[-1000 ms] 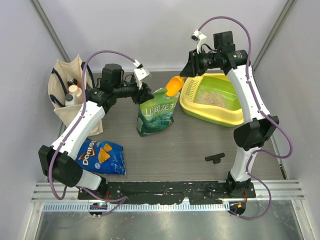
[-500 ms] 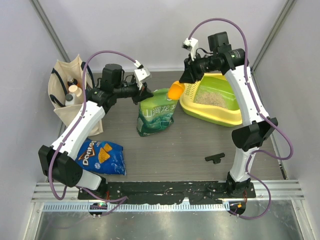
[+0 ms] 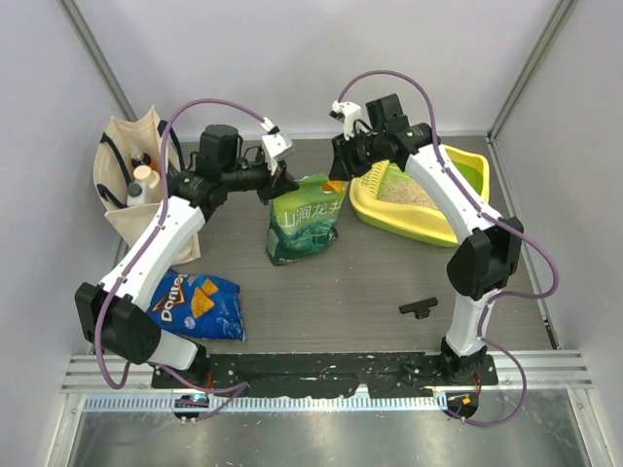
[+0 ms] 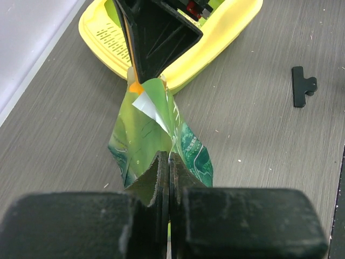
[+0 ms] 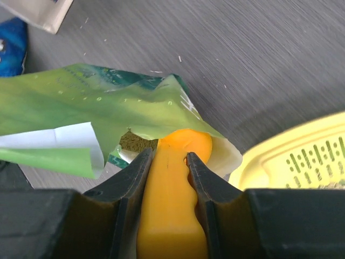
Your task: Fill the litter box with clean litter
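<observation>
Your right end effector (image 5: 170,156) is clamped on the handle of the orange scoop (image 5: 172,216). The scoop's bowl sits in the open mouth of the green pouch (image 5: 81,105). Your left end effector (image 4: 170,172) is pinched together on the pouch's top edge and holds it upright on the worktop (image 3: 321,292).

The litter box (image 3: 409,226) lies just to the right of the pouch, on the right arm's side. Its long axis runs roughly left to right, and the slotted grate end is nearest the pouch. A patch of clean litter (image 3: 394,193) lies in the basin and, by my reading, covers only part of it.

I judge the carry to be a short sweep rightward over the grate. The right arm is nearer and suits it, with the left steadying the pouch.
</observation>
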